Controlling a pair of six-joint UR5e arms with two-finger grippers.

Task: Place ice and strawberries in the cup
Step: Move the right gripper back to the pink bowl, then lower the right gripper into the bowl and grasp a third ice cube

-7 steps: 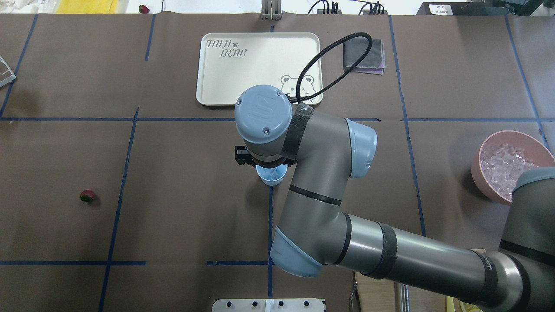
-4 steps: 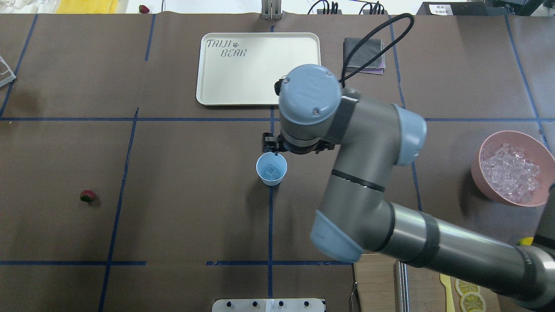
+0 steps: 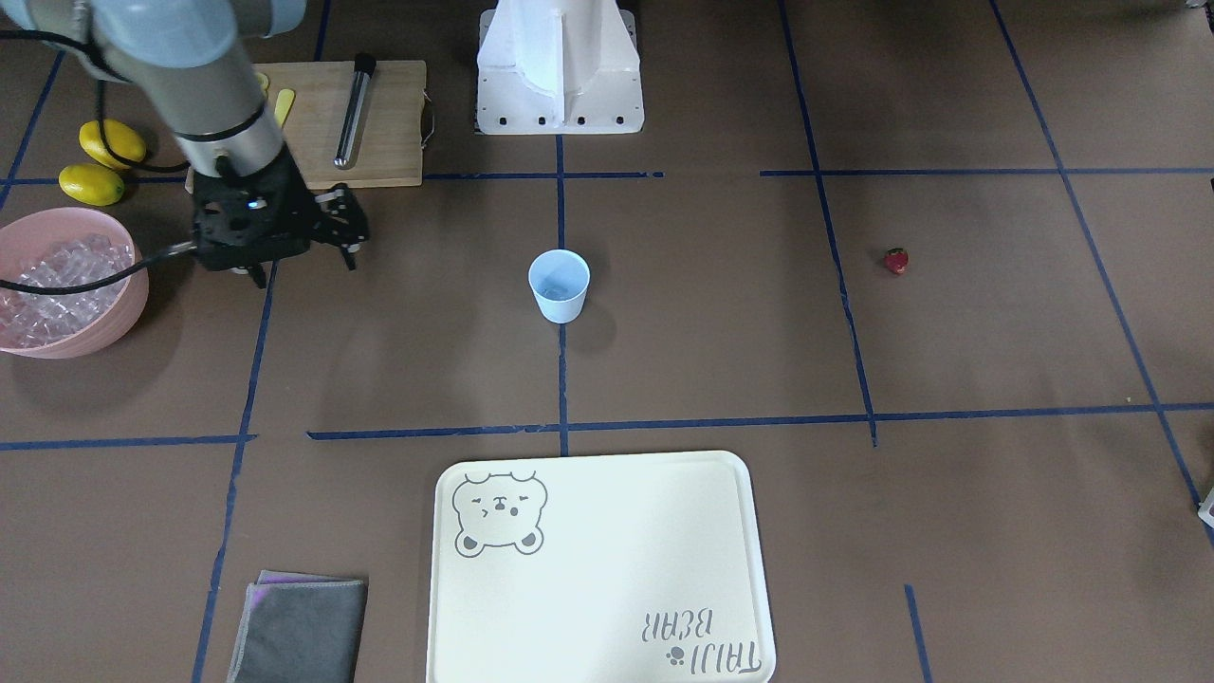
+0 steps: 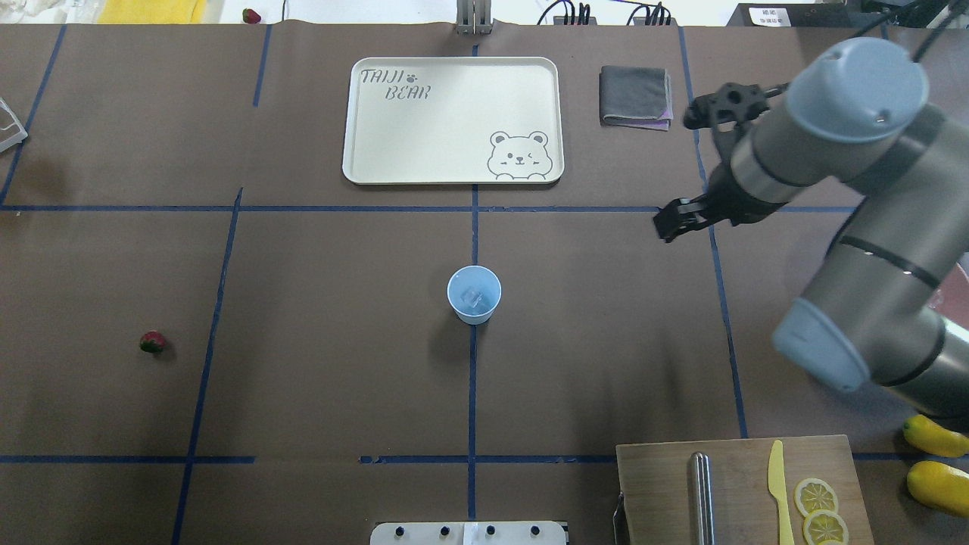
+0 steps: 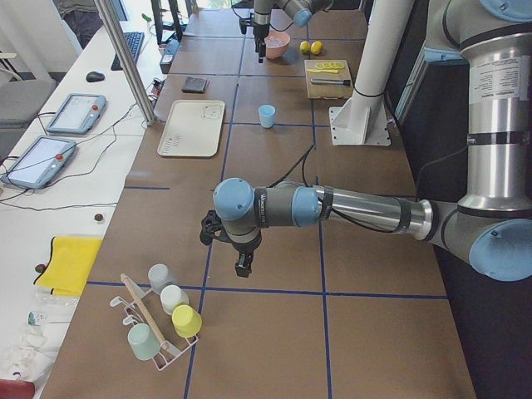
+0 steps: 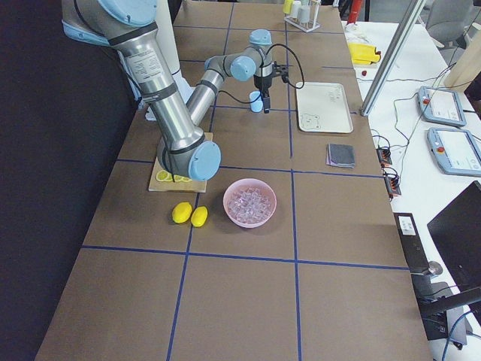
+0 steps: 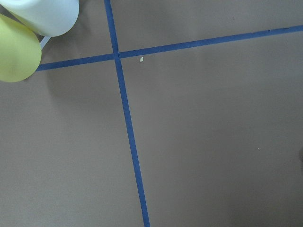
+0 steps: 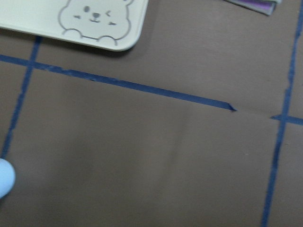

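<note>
The pale-blue cup (image 4: 474, 294) (image 3: 559, 285) stands upright at the table's centre with one clear ice cube (image 4: 472, 297) inside. More ice (image 3: 52, 280) fills the pink bowl (image 3: 114, 323) on the robot's right. A strawberry (image 4: 152, 342) (image 3: 896, 260) lies alone far on the robot's left. My right gripper (image 4: 668, 227) (image 3: 256, 277) hangs in the air between cup and bowl, open and holding nothing. My left gripper (image 5: 242, 264) shows only in the exterior left view, over bare table far from the cup; it is empty, but I cannot tell whether it is open.
A cream bear tray (image 4: 378, 151) and a folded grey cloth (image 4: 635, 94) lie beyond the cup. A cutting board (image 4: 658, 484) with a yellow knife, lemon slices and a metal rod sits near the base, beside two lemons (image 4: 937, 458). A rack of cups (image 5: 162, 324) stands near the left arm.
The right arm has swung away from above the cup toward the robot's right, uncovering the cup with its ice cube. Cup and strawberry have stayed put.
</note>
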